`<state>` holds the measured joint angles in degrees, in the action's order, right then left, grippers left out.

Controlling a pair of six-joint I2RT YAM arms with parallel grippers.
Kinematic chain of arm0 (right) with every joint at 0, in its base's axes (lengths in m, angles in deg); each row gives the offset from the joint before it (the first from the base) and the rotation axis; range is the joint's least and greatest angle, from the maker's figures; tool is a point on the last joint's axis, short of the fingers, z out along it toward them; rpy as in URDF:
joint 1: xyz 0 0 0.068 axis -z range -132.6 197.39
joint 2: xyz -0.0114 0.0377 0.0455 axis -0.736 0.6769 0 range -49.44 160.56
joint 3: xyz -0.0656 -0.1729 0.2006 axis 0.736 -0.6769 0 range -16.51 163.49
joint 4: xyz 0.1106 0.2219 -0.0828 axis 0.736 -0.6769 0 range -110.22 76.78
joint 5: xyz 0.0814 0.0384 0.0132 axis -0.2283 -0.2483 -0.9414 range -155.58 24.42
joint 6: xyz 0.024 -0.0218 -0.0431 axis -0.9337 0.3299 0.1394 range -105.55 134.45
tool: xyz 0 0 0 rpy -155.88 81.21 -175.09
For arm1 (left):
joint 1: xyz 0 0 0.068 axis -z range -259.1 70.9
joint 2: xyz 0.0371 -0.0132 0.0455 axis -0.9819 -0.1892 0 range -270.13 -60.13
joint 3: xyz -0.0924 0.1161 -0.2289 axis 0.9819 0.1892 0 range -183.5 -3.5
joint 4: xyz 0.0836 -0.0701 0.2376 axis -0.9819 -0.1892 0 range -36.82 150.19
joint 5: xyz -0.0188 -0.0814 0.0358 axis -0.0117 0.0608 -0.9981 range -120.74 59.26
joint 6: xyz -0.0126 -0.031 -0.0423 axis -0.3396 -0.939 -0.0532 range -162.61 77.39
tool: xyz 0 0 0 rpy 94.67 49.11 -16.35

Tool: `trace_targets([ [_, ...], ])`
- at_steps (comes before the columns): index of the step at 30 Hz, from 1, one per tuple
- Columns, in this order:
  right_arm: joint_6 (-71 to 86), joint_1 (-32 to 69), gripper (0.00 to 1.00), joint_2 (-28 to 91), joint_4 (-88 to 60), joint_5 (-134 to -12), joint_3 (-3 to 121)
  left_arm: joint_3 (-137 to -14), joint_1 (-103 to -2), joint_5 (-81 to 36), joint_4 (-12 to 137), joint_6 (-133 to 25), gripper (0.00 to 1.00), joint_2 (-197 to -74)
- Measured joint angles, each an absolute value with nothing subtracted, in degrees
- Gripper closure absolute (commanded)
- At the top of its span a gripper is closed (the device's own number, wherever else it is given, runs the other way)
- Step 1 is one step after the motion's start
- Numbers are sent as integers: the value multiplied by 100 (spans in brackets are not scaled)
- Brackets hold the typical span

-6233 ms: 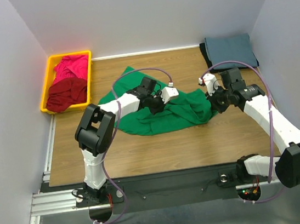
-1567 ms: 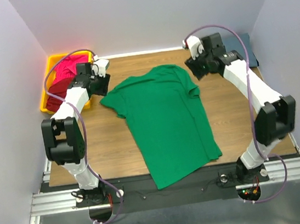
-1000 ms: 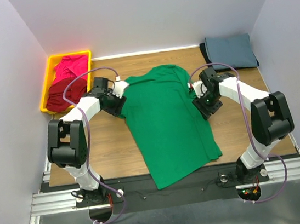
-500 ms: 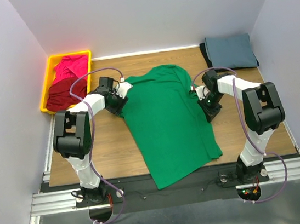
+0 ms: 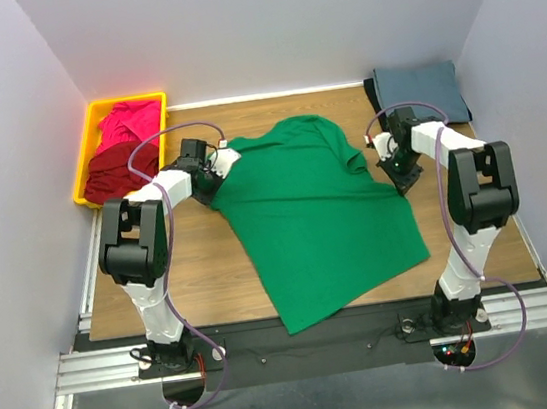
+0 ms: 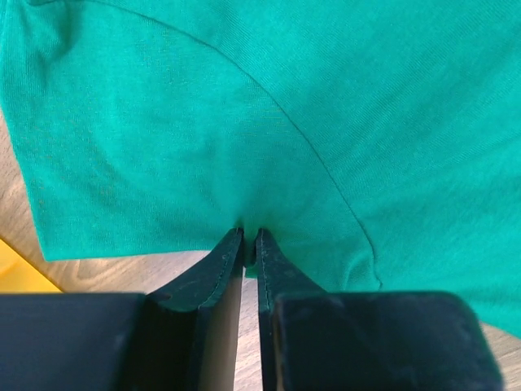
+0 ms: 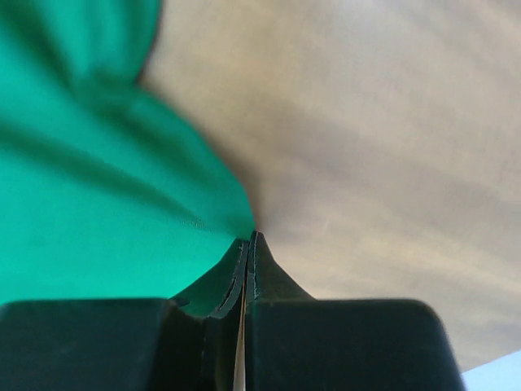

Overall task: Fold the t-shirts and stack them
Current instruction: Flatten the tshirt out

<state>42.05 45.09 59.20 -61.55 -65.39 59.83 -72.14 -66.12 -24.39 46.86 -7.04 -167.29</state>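
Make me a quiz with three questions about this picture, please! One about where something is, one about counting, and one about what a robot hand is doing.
1. Where does the yellow bin sit?
A) at the far left corner of the table
B) at the far right corner
C) between the arm bases

2. How many shirts lie in the bin?
A) one
B) two
C) four

3. What is the left gripper doing?
A) hanging open in the air
B) pinching the green shirt
C) gripping the bin

Answers:
1 A: the top view shows the bin at the far left corner.
2 B: a pink shirt and a dark red shirt are piled inside.
3 B: in the left wrist view its fingers are closed on the green cloth's edge, near a sleeve.
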Motion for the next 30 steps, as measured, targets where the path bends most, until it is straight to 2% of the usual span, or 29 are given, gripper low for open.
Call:
trace_targets([
  [6,4347,4470,99,6629,-6208,-6201,6728,-7175,-6608,-2376,4570,-614,89,-16667],
  [9,4432,4470,92,6891,-6103,-5892,7093,-6831,-6527,-2299,4341,-485,89,-16353],
  [10,4461,4470,79,6972,-6052,-5792,7220,-6659,-6475,-2245,4175,-430,86,-16169],
  [11,4469,4470,71,7048,-5985,-5702,7347,-6480,-6363,-2179,3945,-371,81,-15979],
  [12,4491,4470,64,7098,-5934,-5650,7421,-6318,-6206,-2063,3709,-317,73,-15802],
  [13,4469,4470,46,7153,-5858,-5586,7559,-6182,-5992,-1853,3316,-245,58,-15596],
  [15,4456,4474,34,7182,-5698,-5541,7688,-6117,-5657,-1528,2809,-199,52,-15347],
  [16,4458,4476,32,7168,-5659,-5549,7753,-6126,-5517,-1289,2575,-197,48,-15205],
  [19,4445,4481,32,6976,-5670,-5641,7782,-6449,-5487,-951,2059,-238,48,-14952],
  [26,4461,4413,47,5370,-6286,-6336,7172,-7551,-5998,-909,2365,-522,48,-15043],
  [30,4469,4258,52,4887,-6520,-6625,6319,-7798,-6046,-1091,2822,-669,50,-15618],
])
